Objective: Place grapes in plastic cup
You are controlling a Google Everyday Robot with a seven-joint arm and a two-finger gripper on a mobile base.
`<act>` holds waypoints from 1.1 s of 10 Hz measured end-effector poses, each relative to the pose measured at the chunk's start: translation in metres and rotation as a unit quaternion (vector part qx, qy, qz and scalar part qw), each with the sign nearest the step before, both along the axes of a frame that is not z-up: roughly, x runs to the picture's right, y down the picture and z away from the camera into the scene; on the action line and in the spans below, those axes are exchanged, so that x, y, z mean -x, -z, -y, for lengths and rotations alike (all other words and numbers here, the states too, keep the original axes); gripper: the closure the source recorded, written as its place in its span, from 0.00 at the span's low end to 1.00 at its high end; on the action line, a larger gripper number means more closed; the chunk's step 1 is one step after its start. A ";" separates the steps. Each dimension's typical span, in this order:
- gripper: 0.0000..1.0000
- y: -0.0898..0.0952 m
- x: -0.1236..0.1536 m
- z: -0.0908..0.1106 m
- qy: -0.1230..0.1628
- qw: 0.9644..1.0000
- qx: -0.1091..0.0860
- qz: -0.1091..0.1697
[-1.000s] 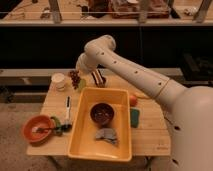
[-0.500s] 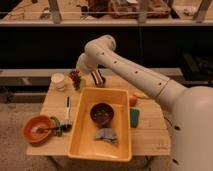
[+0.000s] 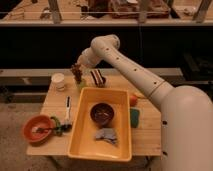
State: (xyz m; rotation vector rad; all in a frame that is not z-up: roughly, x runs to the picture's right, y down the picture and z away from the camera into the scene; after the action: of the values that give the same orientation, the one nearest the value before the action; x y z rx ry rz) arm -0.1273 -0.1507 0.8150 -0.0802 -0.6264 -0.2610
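My gripper (image 3: 77, 74) hangs from the white arm at the back left of the wooden table (image 3: 145, 135). It is shut on the dark reddish-purple grapes (image 3: 76, 70) and holds them just above the pale yellow-green plastic cup (image 3: 81, 85). The cup stands upright at the back of the table, just behind the yellow bin (image 3: 80, 142). Only the cup's lower part shows under the grapes and gripper.
A white cup (image 3: 58, 80) stands left of the plastic cup; a black-and-white striped object (image 3: 98, 78) stands right of it. The bin holds a maroon bowl (image 3: 102, 113) and a grey cloth (image 3: 107, 135). An orange fruit (image 3: 133, 99), green sponge (image 3: 135, 117), orange bowl (image 3: 37, 129) and white pen (image 3: 68, 107) lie around it.
The gripper with the grapes has shifted a little to the right, from beside the white cup to above the plastic cup.
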 end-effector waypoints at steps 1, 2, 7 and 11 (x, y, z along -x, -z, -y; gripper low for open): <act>1.00 -0.005 -0.001 0.003 -0.005 1.000 -0.001 0.001; 1.00 -0.013 -0.002 0.004 -0.009 1.000 -0.005 -0.002; 1.00 -0.040 0.006 0.013 -0.018 1.000 -0.021 -0.011; 1.00 -0.062 0.003 0.011 -0.031 0.999 -0.018 -0.022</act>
State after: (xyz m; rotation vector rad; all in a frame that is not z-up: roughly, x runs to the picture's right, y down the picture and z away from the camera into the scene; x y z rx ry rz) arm -0.1299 -0.1622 0.8769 -0.0309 -0.5789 -0.2092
